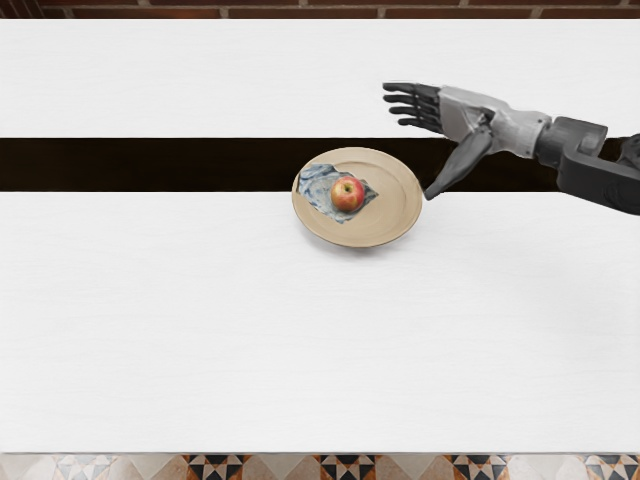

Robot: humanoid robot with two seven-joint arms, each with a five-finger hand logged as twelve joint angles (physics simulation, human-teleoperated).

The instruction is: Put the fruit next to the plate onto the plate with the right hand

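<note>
A red and yellow apple [347,194] sits upright on the tan plate [395,205], left of the plate's middle, on a blue-grey patterned patch. My right hand [425,130] hovers to the upper right of the plate, its arm coming in from the right edge. Its fingers [405,104] are spread toward the left and the thumb points down near the plate's right rim. The hand holds nothing and is apart from the apple.
The plate rests at the far edge of the near white table [200,320]. A dark gap [150,165] separates it from a second white surface [200,80] behind. A brick wall runs along the top, tiled floor along the bottom.
</note>
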